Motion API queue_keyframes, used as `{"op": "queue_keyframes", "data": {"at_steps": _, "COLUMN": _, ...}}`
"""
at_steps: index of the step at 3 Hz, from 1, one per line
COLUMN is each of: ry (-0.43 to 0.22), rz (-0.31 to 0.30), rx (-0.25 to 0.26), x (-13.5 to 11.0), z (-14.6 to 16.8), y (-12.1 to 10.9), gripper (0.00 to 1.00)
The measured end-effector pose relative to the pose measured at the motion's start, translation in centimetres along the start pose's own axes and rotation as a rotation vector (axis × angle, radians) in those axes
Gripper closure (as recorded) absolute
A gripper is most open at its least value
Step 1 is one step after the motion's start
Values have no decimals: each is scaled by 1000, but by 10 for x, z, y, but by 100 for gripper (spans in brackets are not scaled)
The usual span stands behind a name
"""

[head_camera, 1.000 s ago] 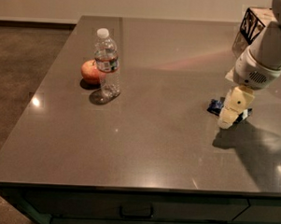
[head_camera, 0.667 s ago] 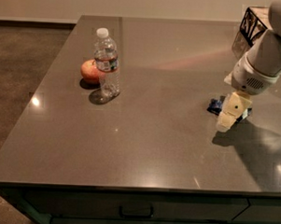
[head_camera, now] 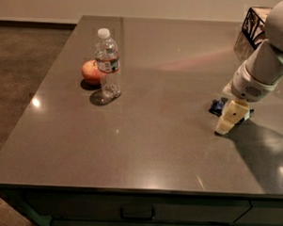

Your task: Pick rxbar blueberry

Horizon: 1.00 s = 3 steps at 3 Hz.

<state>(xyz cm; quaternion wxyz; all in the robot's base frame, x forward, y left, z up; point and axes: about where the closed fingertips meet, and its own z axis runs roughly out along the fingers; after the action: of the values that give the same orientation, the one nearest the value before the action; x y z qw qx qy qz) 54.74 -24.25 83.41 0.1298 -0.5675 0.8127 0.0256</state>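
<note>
The rxbar blueberry (head_camera: 217,107) is a small dark blue packet lying flat on the grey countertop (head_camera: 149,143) at the right side. Both its ends show; the middle is hidden behind my gripper. My gripper (head_camera: 225,123) is cream-coloured and hangs from the white arm (head_camera: 261,73). It points down at the counter just in front of and over the bar, with its tip at or very near the surface. I cannot see whether it is touching the bar.
A clear water bottle (head_camera: 107,61) with a white cap stands at the back left, with a red apple (head_camera: 90,71) just behind it to the left. A black wire-frame object (head_camera: 252,25) sits at the far right corner. The counter's front edge has drawers below.
My gripper has moved a little down and toward the front left, closer to the counter surface beside the blue bar. The bar, bottle and apple have not moved.
</note>
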Motion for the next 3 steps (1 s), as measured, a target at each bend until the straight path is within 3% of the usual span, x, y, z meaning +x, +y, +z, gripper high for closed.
{"op": "queue_keyframes", "data": {"at_steps": 3, "ry": -27, "rz": 38, "rx": -14, "x": 5, "z": -2, "y": -11, "gripper": 87}}
